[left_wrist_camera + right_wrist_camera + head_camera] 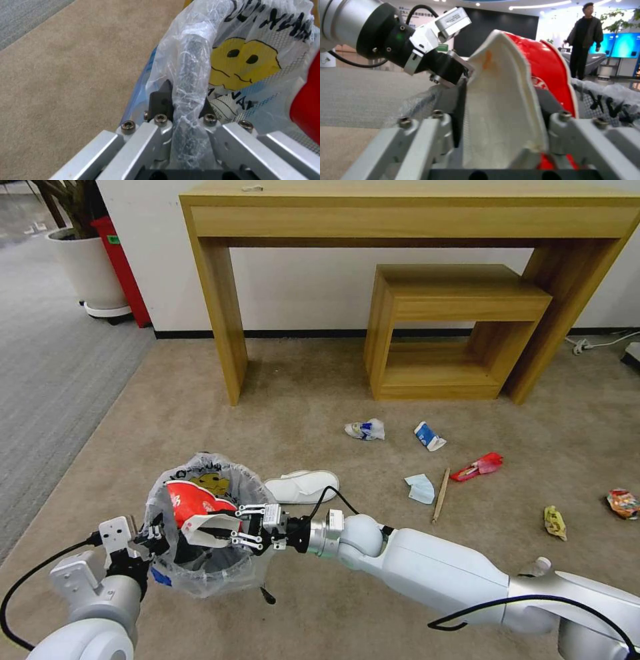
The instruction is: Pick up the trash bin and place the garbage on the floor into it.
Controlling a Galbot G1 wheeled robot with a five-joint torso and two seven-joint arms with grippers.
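The trash bin (200,553), lined with its clear smiley-printed bag (243,62), hangs off the carpet (320,613) near its front left edge, and the left gripper (150,537) has it: both fingers pinched tight over the bag-wrapped rim, arm reaching up from the lower left. Over comes the right arm, stretched out low and level from the right, its right gripper (220,530) poised above the bin's mouth, opening to let go of the flattened red-white paper cup (193,507). On the carpet beyond lies a white slipper (301,487) just beside the bin, with the blue mask (420,489), wooden stick (441,495) and red wrapper (477,467) farther right.
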